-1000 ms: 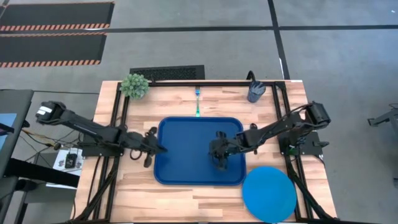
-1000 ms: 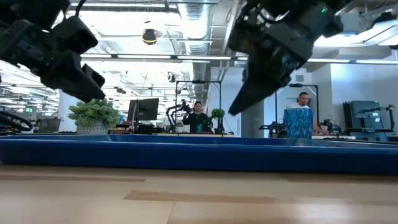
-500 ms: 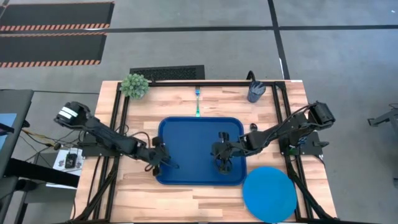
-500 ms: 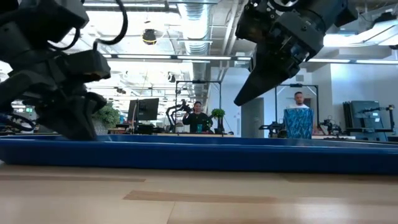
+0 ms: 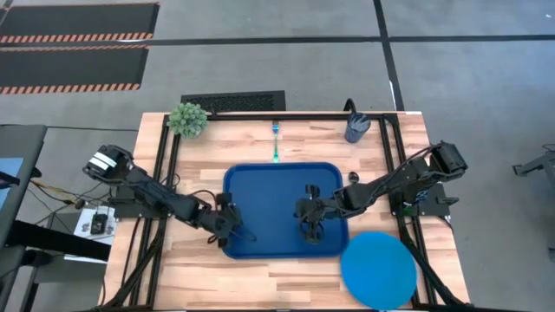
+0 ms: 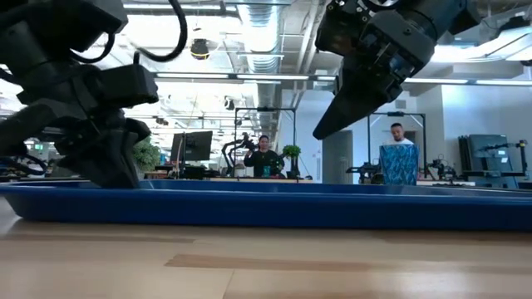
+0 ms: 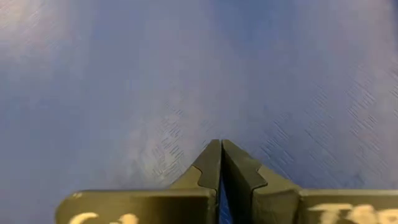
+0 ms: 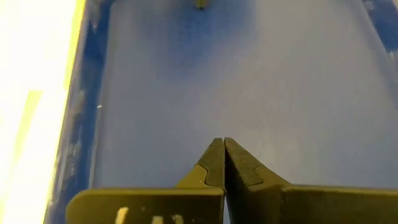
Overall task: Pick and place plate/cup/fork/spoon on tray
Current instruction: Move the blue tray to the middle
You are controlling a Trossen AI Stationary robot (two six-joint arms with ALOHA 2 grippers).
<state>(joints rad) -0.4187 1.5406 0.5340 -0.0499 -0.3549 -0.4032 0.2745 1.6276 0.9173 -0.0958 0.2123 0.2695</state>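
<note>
Shifted slightly toward the right arm since the earlier frame, the tray (image 5: 273,208) is pressed at its near-left corner by the left gripper (image 5: 232,227), fingers together. Nothing is held in the tray; the right gripper (image 5: 310,227), also closed, is poised above it. The plate (image 5: 378,269) is left on the table beside it

Right gripper (image 8: 218,144) with fingers pressed together, over the tray (image 8: 261,81) floor, raised rim alongside

Legible text: none. Pale markings on the left pincer (image 7: 220,163) and right pincer (image 8: 219,160) bodies are cropped, unreadable.
</note>
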